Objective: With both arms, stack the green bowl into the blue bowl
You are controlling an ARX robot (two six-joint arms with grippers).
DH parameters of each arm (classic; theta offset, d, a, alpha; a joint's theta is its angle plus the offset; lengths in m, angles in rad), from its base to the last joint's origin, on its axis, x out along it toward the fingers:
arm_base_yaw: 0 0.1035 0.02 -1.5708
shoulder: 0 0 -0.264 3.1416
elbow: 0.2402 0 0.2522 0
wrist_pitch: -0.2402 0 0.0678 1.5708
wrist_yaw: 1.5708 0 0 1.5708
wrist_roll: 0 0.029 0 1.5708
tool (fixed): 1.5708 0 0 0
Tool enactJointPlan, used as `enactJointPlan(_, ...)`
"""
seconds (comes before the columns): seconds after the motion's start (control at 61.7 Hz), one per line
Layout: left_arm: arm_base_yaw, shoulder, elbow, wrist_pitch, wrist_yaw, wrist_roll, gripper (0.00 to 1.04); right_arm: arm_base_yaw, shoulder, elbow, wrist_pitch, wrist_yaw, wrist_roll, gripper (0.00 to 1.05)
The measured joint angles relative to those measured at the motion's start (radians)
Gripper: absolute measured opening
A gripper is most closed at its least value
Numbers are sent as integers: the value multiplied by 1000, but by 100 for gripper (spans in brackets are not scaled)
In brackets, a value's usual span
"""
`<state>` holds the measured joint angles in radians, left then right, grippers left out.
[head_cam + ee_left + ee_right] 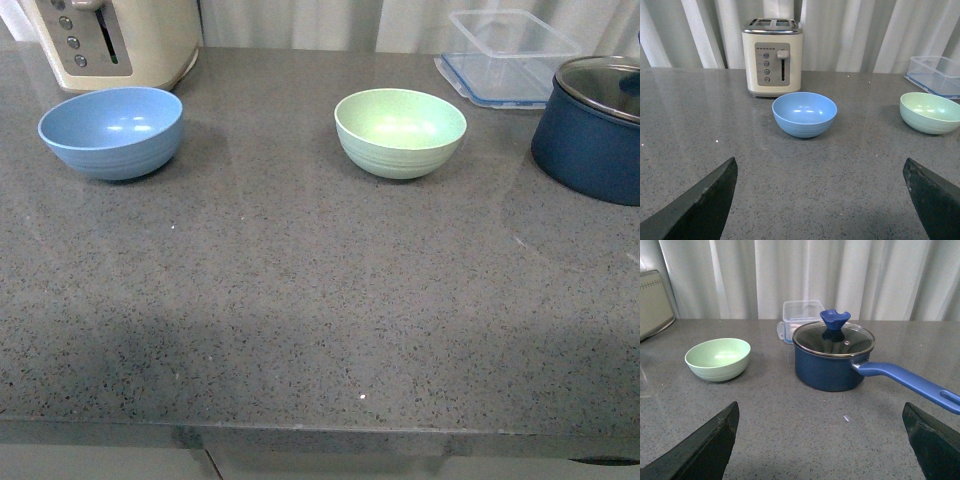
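My left gripper is spread wide and holds nothing. Its two dark fingers show only at the low corners of the left wrist view. The blue bowl sits straight ahead of it, upright and empty on the grey counter. It is centred between the fingers but well apart from both, with a cream toaster just behind it.

My right gripper is equally wide open and empty. The green bowl lies ahead of it and well apart, upright and empty. It is closer in line with one finger than the other, on the side toward the blue bowl. A navy pot with a glass lid stands more squarely in front of this gripper, beside the green bowl without touching it. A clear container sits just behind the pot.

In the front view neither arm shows. The two bowls stand well apart along the far part of the counter, blue to my left and green nearer the middle. From the wrist views I cannot tell how high either gripper hangs above the counter.
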<state>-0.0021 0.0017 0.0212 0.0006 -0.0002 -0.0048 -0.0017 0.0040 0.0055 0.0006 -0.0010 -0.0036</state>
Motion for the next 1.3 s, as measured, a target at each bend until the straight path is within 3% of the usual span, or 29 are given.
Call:
enactJointPlan(0.292, 0, 0, 0, 0, 0, 0, 98, 0, 0, 0, 0, 0, 0, 95)
enactJointPlan(0.34, -34, 62, 42, -112, -106, -56, 98, 0, 0, 0, 0, 0, 0, 95)
enactJointPlan(0.373, -78, 202, 132, -306, -281, -164, 98, 0, 0, 0, 0, 0, 0, 95)
enactJointPlan(0.454, -78, 553, 281, -521, -488, -328, 98, 0, 0, 0, 0, -4, 0, 95)
enactJointPlan(0.616, -8, 984, 447, -254, -401, -348, 98, 0, 0, 0, 0, 0, 0, 95)
enactJointPlan(0.827, -4, 1281, 642, -105, -304, -333, 98, 0, 0, 0, 0, 0, 0, 95)
enactJointPlan(1.297, -14, 1700, 1007, -35, -286, -347, 98, 0, 0, 0, 0, 0, 0, 95)
